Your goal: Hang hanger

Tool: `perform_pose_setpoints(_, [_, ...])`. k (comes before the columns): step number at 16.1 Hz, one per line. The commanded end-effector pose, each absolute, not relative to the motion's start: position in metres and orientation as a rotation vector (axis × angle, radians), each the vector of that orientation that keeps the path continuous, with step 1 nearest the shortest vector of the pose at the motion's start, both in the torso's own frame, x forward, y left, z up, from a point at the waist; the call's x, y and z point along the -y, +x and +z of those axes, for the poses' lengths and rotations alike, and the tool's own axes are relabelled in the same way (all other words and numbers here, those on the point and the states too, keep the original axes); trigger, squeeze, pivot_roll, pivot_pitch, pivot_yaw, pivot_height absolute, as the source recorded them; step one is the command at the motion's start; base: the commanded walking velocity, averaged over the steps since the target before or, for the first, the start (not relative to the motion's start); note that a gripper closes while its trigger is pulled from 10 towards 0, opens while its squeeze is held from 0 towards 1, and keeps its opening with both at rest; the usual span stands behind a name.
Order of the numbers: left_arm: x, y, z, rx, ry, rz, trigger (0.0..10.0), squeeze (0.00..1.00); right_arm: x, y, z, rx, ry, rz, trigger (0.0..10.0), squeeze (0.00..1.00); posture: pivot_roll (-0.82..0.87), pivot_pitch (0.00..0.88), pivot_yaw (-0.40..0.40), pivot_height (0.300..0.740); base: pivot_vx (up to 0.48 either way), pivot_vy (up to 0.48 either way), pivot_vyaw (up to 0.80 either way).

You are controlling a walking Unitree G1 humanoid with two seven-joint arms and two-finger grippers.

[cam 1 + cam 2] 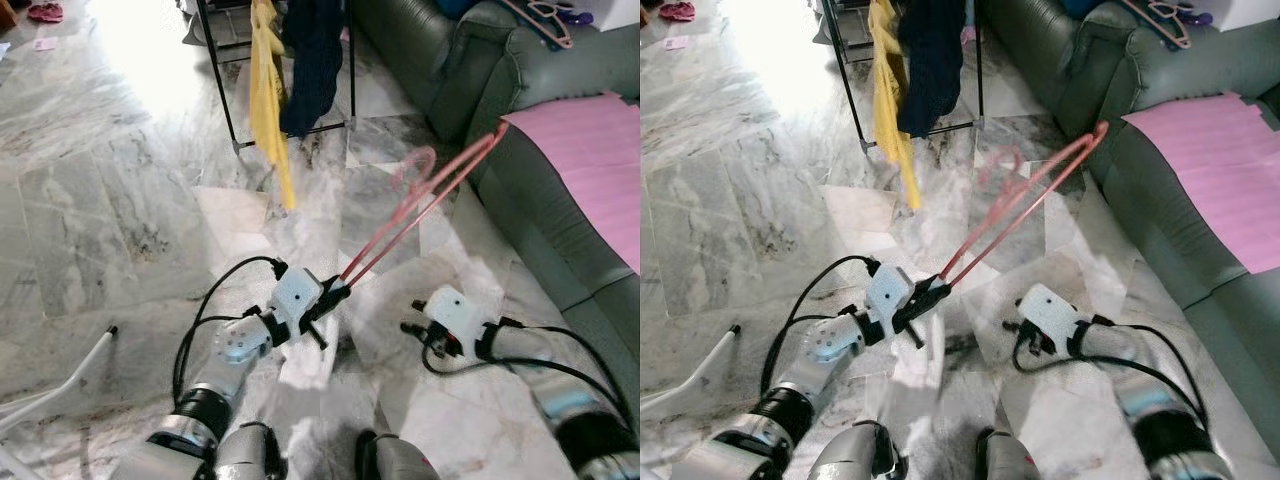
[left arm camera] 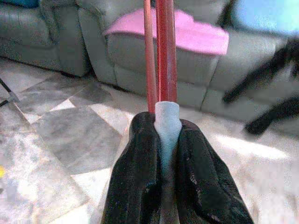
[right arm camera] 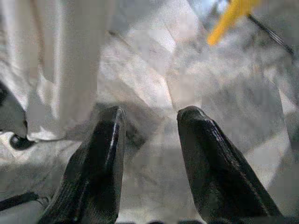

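My left end effector [image 1: 338, 293] is clamped narrow on one corner of the red hanger [image 1: 425, 195], which slants from the frame's lower middle up toward the sofa [image 1: 450, 60] at upper right, its hook [image 1: 415, 165] curling near the top. My right end effector [image 1: 412, 328] hovers low at lower right, fingers spread wide and empty. The black clothes rack [image 1: 225, 80] with a yellow garment [image 1: 268, 100] and a dark one [image 1: 312, 60] stands at upper centre, well apart from the hook. I judge the corner grip risky: the long hanger could pivot or slip during the reach, and the hook could snag the hanging clothes. Open marble floor [image 1: 120, 200] lies to the left; the sofa crowds the right edge.
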State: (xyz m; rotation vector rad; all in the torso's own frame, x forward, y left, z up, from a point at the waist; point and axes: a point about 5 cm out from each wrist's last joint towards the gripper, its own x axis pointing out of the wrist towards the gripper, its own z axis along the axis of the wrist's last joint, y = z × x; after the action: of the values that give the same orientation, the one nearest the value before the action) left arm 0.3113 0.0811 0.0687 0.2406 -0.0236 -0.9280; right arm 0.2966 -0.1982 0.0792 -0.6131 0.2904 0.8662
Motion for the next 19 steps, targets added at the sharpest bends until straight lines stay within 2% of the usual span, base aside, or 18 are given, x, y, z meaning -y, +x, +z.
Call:
perform_pose_setpoints(1, [-0.083,0.310,0.068,0.028,0.292,-0.955,10.0,0.00,0.197,0.294,0.088,-0.269,-0.621,0.906,10.0,1.00,-0.16,0.179,-0.001,0.740,0.000,0.000,0.00])
perform_pose_setpoints(4, [-0.099,0.310,0.063,-0.016,0.526,-1.047,10.0,0.00,0.198,0.291,0.113,-0.216,-0.664,0.960,10.0,1.00,-0.16,0.184,0.011,0.740,0.000,0.000,0.00])
perform_pose_setpoints(6, [-0.106,0.312,0.065,-0.033,0.527,-1.049,10.0,0.00,0.198,0.286,0.123,-0.210,-0.679,0.994,10.0,1.00,-0.16,0.187,0.018,0.740,0.000,0.000,0.00])
perform_pose_setpoints(8, [-0.114,0.312,0.063,-0.053,0.624,-1.077,10.0,0.00,0.197,0.280,0.135,-0.215,-0.684,1.037,10.0,1.00,-0.16,0.189,0.022,0.740,0.000,0.000,0.00])
perform_pose_setpoints(10, [-0.122,0.314,0.061,-0.093,0.630,-1.052,10.0,0.00,0.198,0.275,0.141,-0.236,-0.652,1.057,10.0,1.00,-0.16,0.190,0.022,0.740,0.000,0.000,0.00])
perform_pose_setpoints(12, [-0.125,0.320,0.065,-0.098,0.576,-0.995,10.0,0.00,0.202,0.271,0.125,-0.292,-0.633,1.043,10.0,1.00,-0.16,0.191,0.023,0.740,0.000,0.000,0.00])
perform_pose_setpoints(14, [-0.129,0.320,0.064,-0.113,0.592,-0.983,10.0,0.00,0.207,0.265,0.115,-0.341,-0.639,1.053,10.0,1.00,-0.16,0.191,0.018,0.740,0.000,0.000,0.00])
perform_pose_setpoints(16, [-0.139,0.322,0.065,-0.135,0.595,-0.960,10.0,0.00,0.217,0.256,0.113,-0.387,-0.616,1.054,10.0,1.00,-0.15,0.194,0.023,0.740,0.000,0.000,0.00])
perform_pose_setpoints(19, [-0.145,0.320,0.063,-0.167,0.624,-0.986,10.0,0.00,0.246,0.256,0.117,-0.417,-0.703,0.991,10.0,1.00,-0.15,0.194,0.023,0.740,0.000,0.000,0.00])
